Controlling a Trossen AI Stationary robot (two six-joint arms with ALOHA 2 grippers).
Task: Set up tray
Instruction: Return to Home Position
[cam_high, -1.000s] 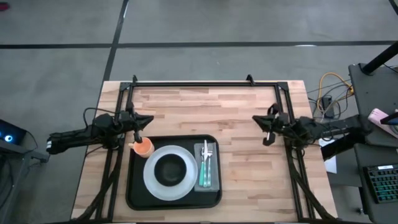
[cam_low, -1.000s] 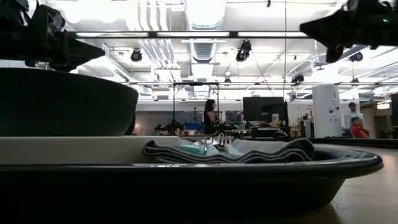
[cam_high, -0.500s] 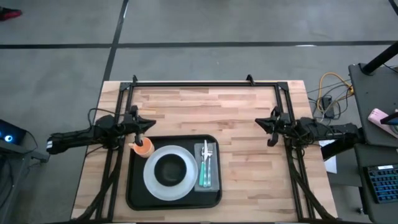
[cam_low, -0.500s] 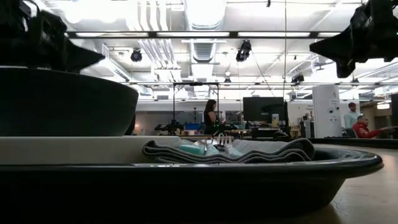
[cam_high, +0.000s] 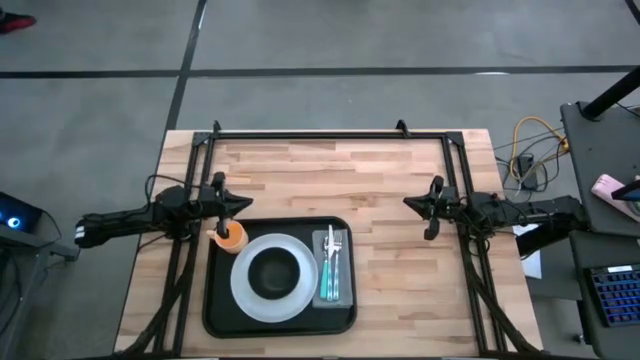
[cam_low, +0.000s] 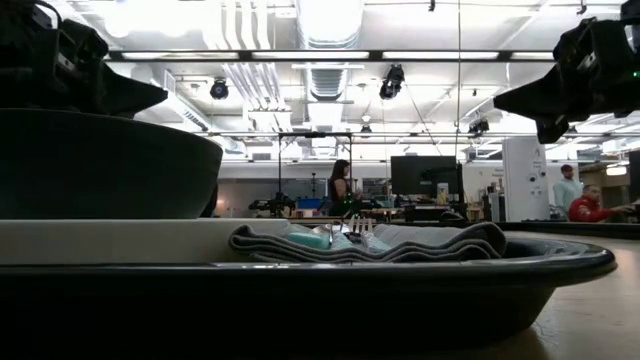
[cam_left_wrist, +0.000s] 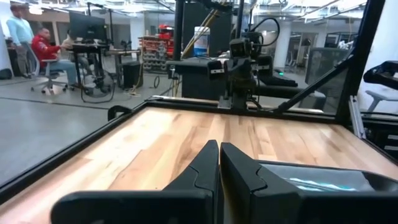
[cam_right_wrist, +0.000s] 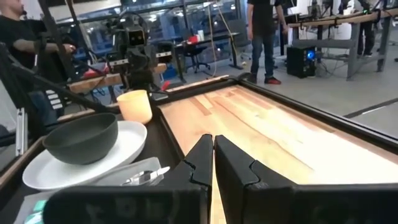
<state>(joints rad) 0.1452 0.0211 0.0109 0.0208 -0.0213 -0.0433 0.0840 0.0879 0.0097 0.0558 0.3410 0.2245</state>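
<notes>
Finding the tray (cam_high: 218, 318) lying flat on the table (cam_high: 380, 180), close to the table's near edge by the low camera and nearer the left edge than the right. Carrying, inside its rim, a white plate (cam_high: 240, 292) at the middle, with a dark bowl (cam_high: 272, 272) sitting on it. Showing an orange cup (cam_high: 231, 237) standing upright in the tray's far left corner, just beside the plate. Showing a grey napkin (cam_high: 347, 288) lying along the tray's right side, beside the plate, with green-and-white cutlery (cam_high: 330, 262) lying lengthwise on top of it. Holding the left gripper (cam_high: 240, 203) raised over the table by its left edge, just beyond the tray's far left corner, fingers pressed together and gripping nothing. Holding the right gripper (cam_high: 410, 203) raised near the right edge, well apart from the tray, fingers likewise pressed together on nothing. Pointing both grippers inward, toward each other across bare wood. Beyond the table, catching a person (cam_low: 337, 186) standing far off in the room.
</notes>
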